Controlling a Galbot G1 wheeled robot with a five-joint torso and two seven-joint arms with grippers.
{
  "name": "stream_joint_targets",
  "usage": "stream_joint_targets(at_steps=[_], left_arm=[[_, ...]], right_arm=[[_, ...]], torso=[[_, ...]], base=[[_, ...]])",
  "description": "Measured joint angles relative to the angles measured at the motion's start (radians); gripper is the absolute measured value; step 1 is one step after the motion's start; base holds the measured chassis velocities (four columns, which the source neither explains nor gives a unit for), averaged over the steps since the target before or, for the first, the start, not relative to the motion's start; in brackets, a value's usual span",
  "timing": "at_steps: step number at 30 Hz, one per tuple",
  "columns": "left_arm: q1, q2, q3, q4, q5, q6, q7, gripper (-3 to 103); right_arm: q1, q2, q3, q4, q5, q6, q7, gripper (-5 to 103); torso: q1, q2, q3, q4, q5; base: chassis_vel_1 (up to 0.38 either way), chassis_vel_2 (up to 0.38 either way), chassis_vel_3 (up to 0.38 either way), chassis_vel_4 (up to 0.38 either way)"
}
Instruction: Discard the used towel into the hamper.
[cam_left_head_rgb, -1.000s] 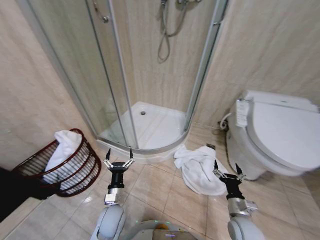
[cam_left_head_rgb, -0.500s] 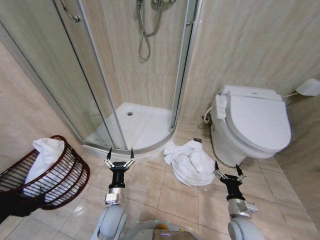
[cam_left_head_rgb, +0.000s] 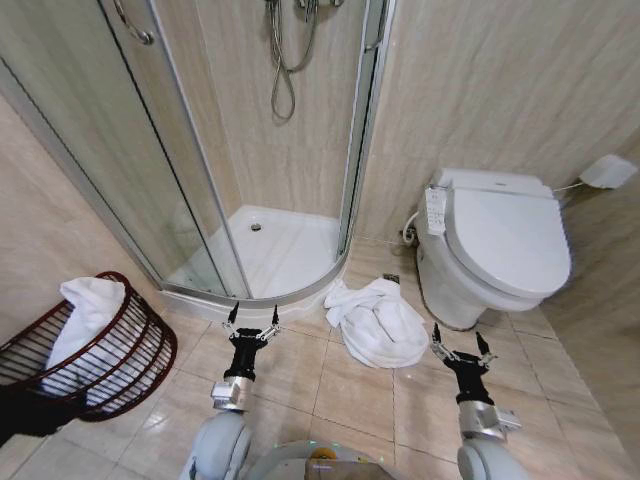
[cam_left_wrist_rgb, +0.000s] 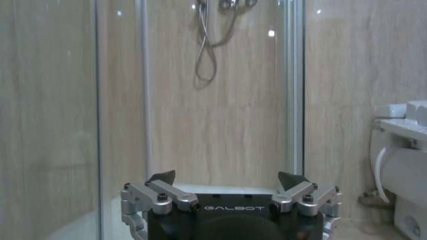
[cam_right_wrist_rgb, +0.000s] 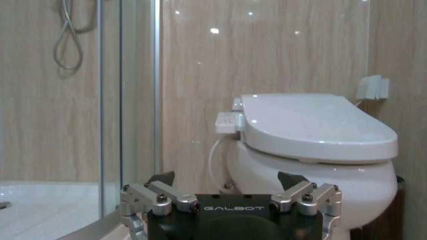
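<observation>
Left gripper (cam_left_head_rgb: 251, 318), head view: spread open and empty, raised at 7 o'clock; right gripper (cam_left_head_rgb: 460, 348) likewise at 5 o'clock, both clear of the floor (cam_left_head_rgb: 300, 375). Used towel (cam_left_head_rgb: 378, 322) lies crumpled at centre beside the toilet (cam_left_head_rgb: 497, 245); hamper (cam_left_head_rgb: 130, 355), at 8 o'clock, already holds white cloth (cam_left_head_rgb: 88, 310).

Left wrist view: shower cabin (cam_left_wrist_rgb: 213, 100) ahead.

Right wrist view: the toilet ahead, towel unreached, arguably.
</observation>
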Motion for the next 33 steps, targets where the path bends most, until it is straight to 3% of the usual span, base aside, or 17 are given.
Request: stream_joint_targets(at_steps=[8,33], left_arm=[[-0.030,0.007,-0.020,-0.008,-0.017,0.076,0.055,100],[0.014,-0.009,0.025,0.009,0.074,0.051,0.067,100]], right_arm=[[-0.008,0.008,0.033,-0.015,0.027,0.055,-0.029,100],[-0.002,-0.031,0.049,-0.031,0.036,0.051,-0.022,100]], torso=[[0.000,0.000,0.000,0.0000,0.0000],[0.000,0.000,0.000,0.0001,0.0002]], base=[[0.000,0.000,0.000,0.000],[-0.029,0.024,0.032,-0.022]])
